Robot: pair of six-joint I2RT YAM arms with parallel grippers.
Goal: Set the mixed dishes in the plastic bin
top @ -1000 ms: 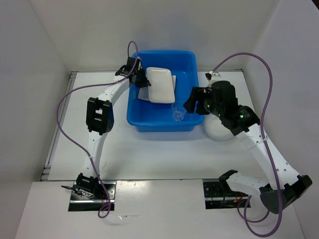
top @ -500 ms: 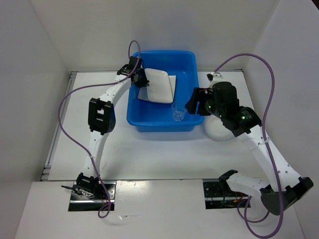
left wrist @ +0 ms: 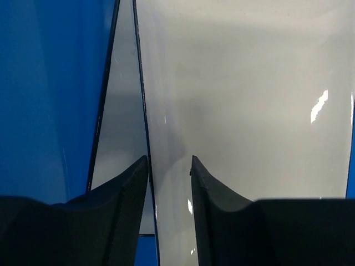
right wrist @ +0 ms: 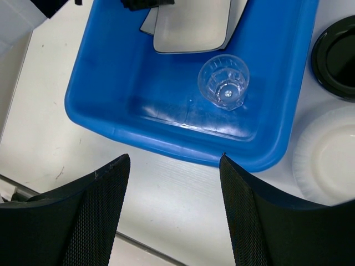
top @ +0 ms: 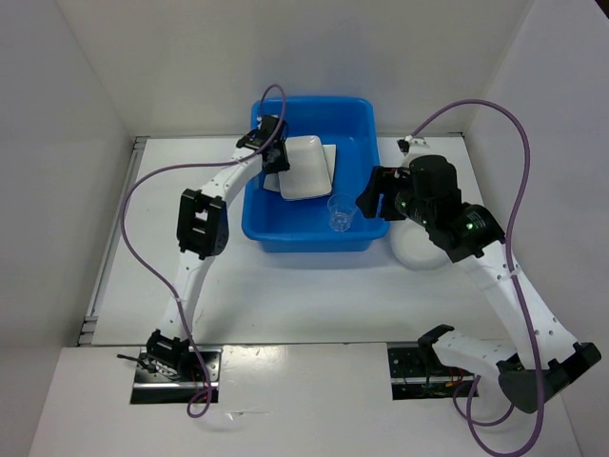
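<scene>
The blue plastic bin [top: 309,240] [right wrist: 166,141] stands mid-table. Inside it, the white rounded-rectangle plate [top: 306,167] [right wrist: 191,25] [left wrist: 249,83] lies on the flat square plate [top: 271,183] [left wrist: 119,122], which shows only at the edges. The small clear cup [top: 341,213] [right wrist: 223,82] stands upright near the bin's front right. My left gripper [top: 278,152] [left wrist: 169,159] is over the bin's left side, open, with the top plate's edge in the gap. My right gripper [top: 368,198] [right wrist: 173,158] hangs open and empty by the bin's right wall. The black plate [right wrist: 333,58] and translucent dish [top: 414,252] [right wrist: 330,160] rest on the table right of the bin.
White walls close in the table at the back and both sides. Purple cables [top: 143,190] loop over each arm. My right arm covers the black plate in the top view. My left arm's elbow [top: 202,221] is just left of the bin.
My left gripper carried the rounded-rectangle plate a little right and deeper into the bin, then its jaws parted and the plate settled on the square plate. The right arm barely moved.
</scene>
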